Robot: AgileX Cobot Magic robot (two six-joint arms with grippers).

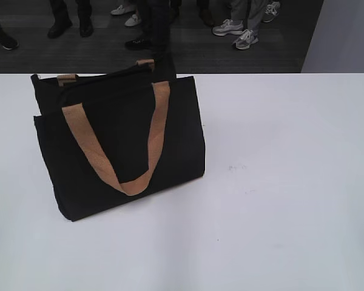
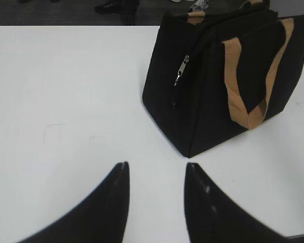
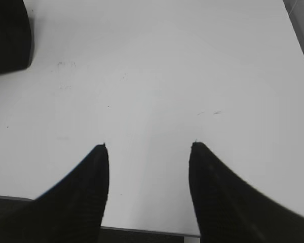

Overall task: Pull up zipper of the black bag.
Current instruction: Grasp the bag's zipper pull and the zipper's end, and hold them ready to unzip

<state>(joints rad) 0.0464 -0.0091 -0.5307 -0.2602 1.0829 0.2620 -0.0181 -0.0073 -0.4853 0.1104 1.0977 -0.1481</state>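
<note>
Standing — black bag [image 1: 115, 139] on white table [image 1: 279, 182]

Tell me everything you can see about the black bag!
The black bag is a big boxy tote of dark cloth, standing upright on the white table. A tan woven handle droops in a loop down its front; a second one peeks over the top behind. On its narrow end, the zipper shows a small silvery pull hanging down. Neither end effector touches it.

black bag [image 3: 7, 35] cropped at frame corner, onlookers' [image 1: 236, 27] bodies cut off
</note>
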